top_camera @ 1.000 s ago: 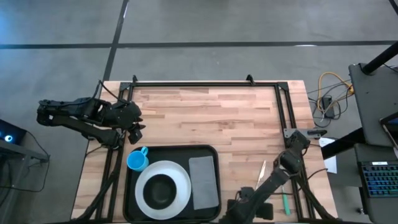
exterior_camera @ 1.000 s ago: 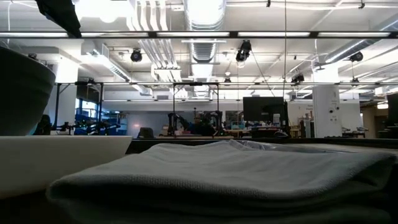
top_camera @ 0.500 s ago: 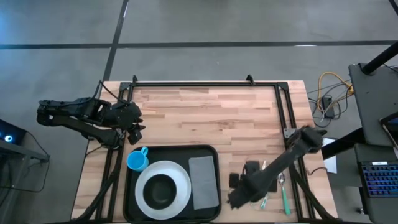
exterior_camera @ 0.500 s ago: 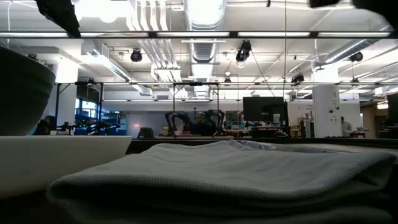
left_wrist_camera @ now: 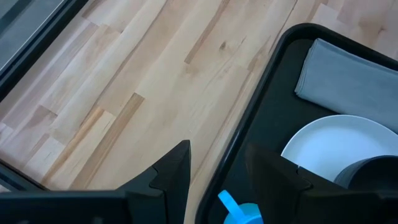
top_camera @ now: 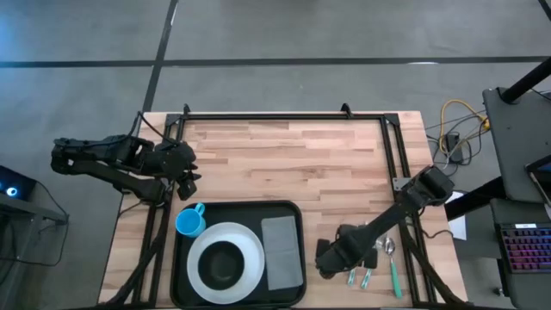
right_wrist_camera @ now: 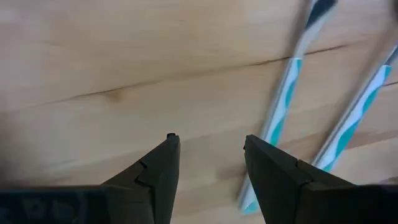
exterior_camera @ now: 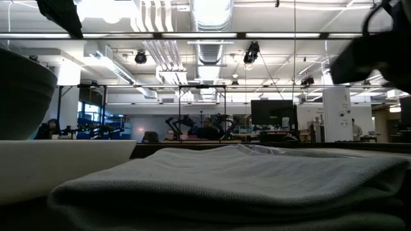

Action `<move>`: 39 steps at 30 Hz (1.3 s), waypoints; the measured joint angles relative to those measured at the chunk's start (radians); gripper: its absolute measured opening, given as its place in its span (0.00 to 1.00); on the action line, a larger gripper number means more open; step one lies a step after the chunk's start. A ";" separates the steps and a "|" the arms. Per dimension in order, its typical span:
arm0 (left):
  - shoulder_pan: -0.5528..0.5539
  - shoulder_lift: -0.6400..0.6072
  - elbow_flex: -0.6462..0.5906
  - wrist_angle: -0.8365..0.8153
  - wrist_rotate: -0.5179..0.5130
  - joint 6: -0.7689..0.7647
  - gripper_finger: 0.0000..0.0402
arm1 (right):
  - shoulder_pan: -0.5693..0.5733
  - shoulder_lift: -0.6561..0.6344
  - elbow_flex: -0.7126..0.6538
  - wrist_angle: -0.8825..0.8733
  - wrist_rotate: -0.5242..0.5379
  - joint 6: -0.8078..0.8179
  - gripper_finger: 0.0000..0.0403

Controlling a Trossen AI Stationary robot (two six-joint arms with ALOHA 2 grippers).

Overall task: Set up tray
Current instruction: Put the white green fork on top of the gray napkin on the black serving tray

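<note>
In the high view, the black tray (top_camera: pixel 238 210) is sitting at the lower centre of the wooden worktop (top_camera: pixel 284 155), carrying a white plate (top_camera: pixel 251 245) with a dark bowl (top_camera: pixel 223 264) on it, a grey napkin (top_camera: pixel 281 251) to the plate's right and a blue cup (top_camera: pixel 190 222) at its upper left corner. The right gripper (top_camera: pixel 325 259) is hovering low at the lower right of the frame, just right of the tray and just left of a small cluster of cutlery (top_camera: pixel 372 263) with teal handles. The handles are running roughly up and down the frame. The left gripper (top_camera: pixel 186 181) is waiting at the left edge of the worktop, just above the cup.

In the low view, the napkin (exterior_camera: pixel 237 183) is filling the foreground, the plate's rim (exterior_camera: pixel 58 163) is showing at the left, and a dark blur of an arm is sitting at the upper right.

In the left wrist view, the left jaws are standing apart and empty above bare wood, with the tray's rim (left_wrist_camera: pixel 249 118), napkin, plate and cup handle (left_wrist_camera: pixel 239 208) beyond them.

In the right wrist view, the right jaws are part open and empty over the wood, with two teal-striped handles (right_wrist_camera: pixel 283 106) lying slantwise just off one fingertip (right_wrist_camera: pixel 273 162), not between the jaws.

The right arm is much the nearer to the cutlery; the likely next move is shifting sideways so that one handle lies across the gap, then closing.
</note>
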 joint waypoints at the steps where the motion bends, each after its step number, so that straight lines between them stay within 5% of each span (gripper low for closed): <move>1: 0.000 0.000 0.000 0.000 0.000 0.000 0.34 | 0.002 0.006 -0.005 -0.006 -0.007 0.001 0.42; 26: 0.000 0.000 0.000 0.000 -0.002 -0.004 0.34 | 0.152 -0.036 -0.066 -0.125 -0.221 0.054 0.42; 39: 0.000 0.000 0.000 0.000 0.000 -0.005 0.34 | 0.163 -0.055 -0.237 0.170 -0.220 0.046 0.40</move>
